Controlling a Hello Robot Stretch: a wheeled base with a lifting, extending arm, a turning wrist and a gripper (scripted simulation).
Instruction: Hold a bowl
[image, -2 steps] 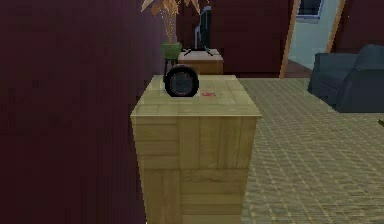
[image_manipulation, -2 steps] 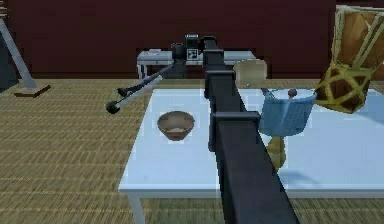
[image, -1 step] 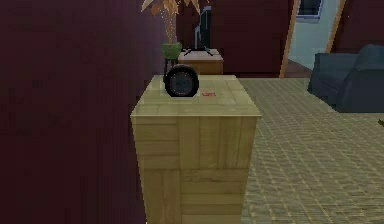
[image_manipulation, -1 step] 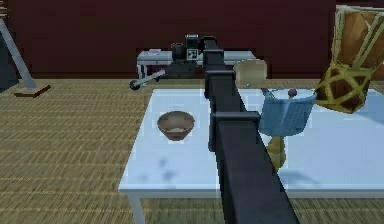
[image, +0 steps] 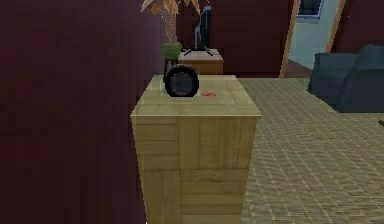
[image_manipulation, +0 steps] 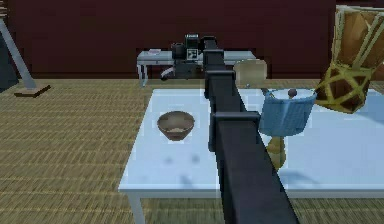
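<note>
While the arm (image_manipulation: 236, 135) reaches across the white table (image_manipulation: 330, 165), the brown bowl (image_manipulation: 176, 124) sits left of it, short of the gripper (image_manipulation: 178, 62). I cannot tell the gripper's state or whether it holds anything. This looks like the approach step, and the next move likely calls for drawing the arm in and lining up on the bowl.

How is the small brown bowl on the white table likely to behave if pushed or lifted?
The bowl looks rigid and small, so it is probably light. It sits upright, low and wide, so a push would likely slide it on the smooth table rather than tip it. Its rounded wall might slip from a grip.
</note>
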